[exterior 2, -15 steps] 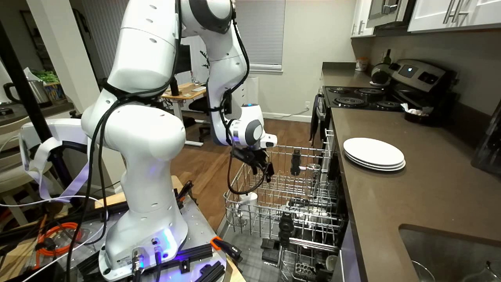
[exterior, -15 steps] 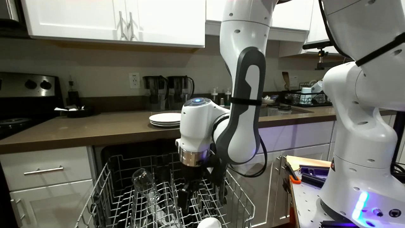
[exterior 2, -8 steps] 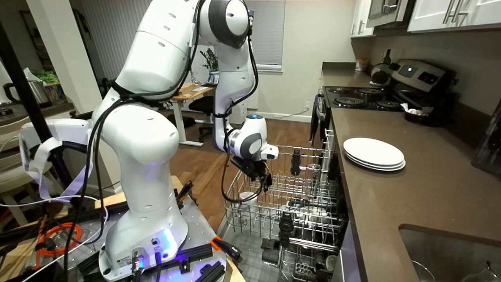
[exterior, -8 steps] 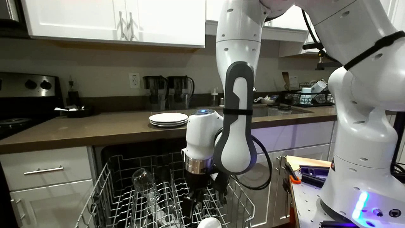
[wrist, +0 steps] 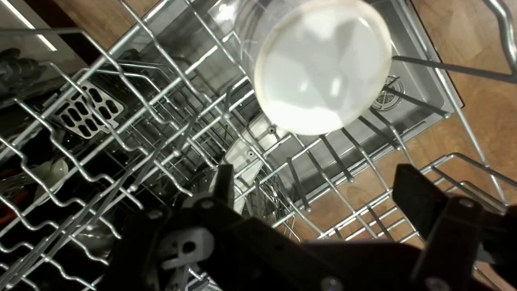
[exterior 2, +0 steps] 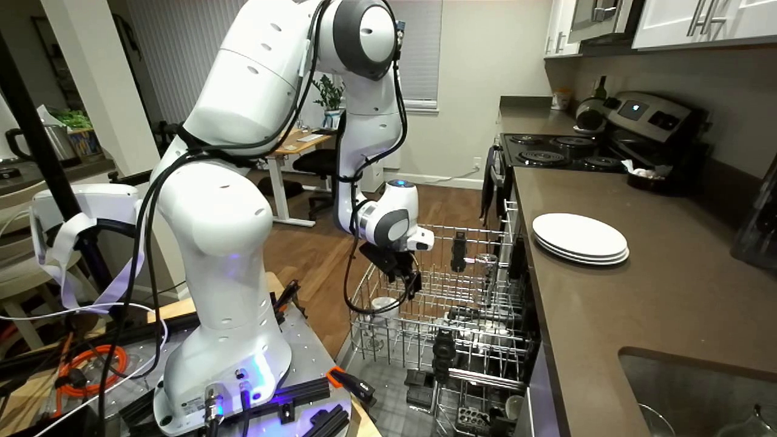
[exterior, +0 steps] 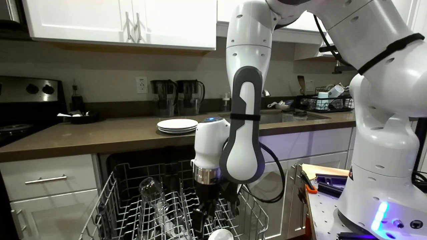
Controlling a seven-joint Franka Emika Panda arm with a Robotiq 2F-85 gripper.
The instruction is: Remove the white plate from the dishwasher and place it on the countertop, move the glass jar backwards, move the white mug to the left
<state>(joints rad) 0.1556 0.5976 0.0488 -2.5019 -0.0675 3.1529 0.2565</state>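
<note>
Empty jaws stood spread; any skewed descent risked snagging grey wire dishwasher tines (wrist: pixel 337 158) and jolting the round white ceramic mug (wrist: pixel 323 69).

No text, label, brand, number or sign is legible in any view.

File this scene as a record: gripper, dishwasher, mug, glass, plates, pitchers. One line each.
Gripper: open, holding nothing, pointing down at the wire rack
Dishwasher: open, rack pulled out
White mug: in the rack, not gripped
Clear glass vessel: leaning in the rack
White plates: stacked on the countertop
Pitchers: two, at the back of the countertop
</note>
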